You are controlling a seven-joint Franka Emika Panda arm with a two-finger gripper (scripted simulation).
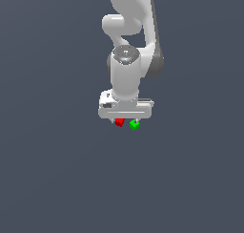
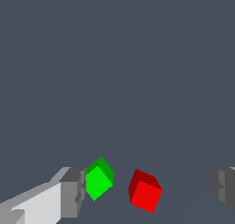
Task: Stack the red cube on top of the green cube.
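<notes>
The red cube point(image 1: 119, 122) and the green cube point(image 1: 134, 125) lie side by side on the dark floor, a small gap apart, directly under the white gripper point(image 1: 125, 119). In the wrist view the gripper point(image 2: 148, 191) is open wide. The red cube point(image 2: 145, 192) sits near the middle of the gap between the fingers, untouched. The green cube point(image 2: 97, 179) sits right beside one grey finger point(image 2: 71, 193), turned at an angle; whether it touches the finger is unclear. The other finger point(image 2: 225, 188) is well away from both cubes.
The white arm point(image 1: 128, 60) rises behind the gripper toward the top of the exterior view. A plain dark grey floor point(image 1: 57, 179) surrounds the cubes on all sides.
</notes>
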